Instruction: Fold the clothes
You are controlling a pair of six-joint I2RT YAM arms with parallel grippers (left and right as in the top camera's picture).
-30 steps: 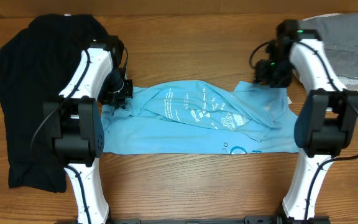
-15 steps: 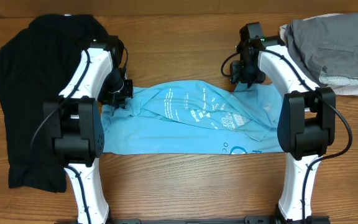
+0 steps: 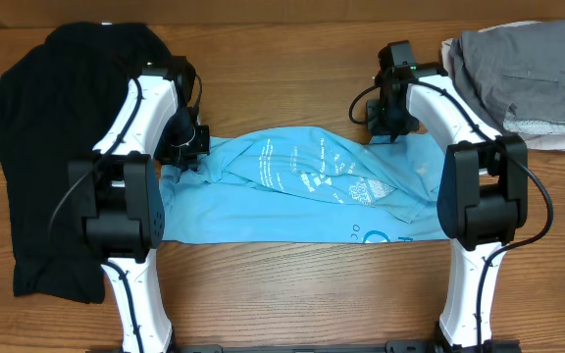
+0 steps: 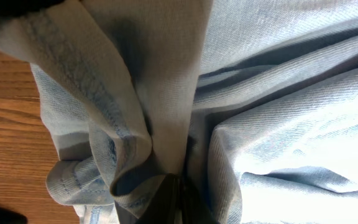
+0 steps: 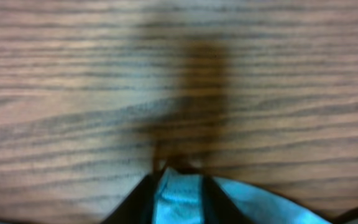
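The light blue T-shirt [image 3: 302,191] with white lettering lies crumpled across the middle of the table. My left gripper [image 3: 186,147] is shut on a bunched fold at the shirt's upper left corner; the left wrist view shows its hem and folds [image 4: 166,93] wrapped around the dark fingertips [image 4: 173,199]. My right gripper [image 3: 388,127] is at the shirt's upper right corner, and its fingers [image 5: 178,186] are closing on a strip of blue cloth [image 5: 179,199]. The black shirt [image 3: 47,127] lies heaped at the far left.
A grey and white pile of clothes [image 3: 518,78] lies at the back right corner. Bare wooden table [image 3: 282,78] shows behind the blue shirt and along the front edge [image 3: 302,284].
My right arm shifted a little to the left and lowered to the shirt's upper right corner. The grey pile became uncovered. My left arm has not moved.
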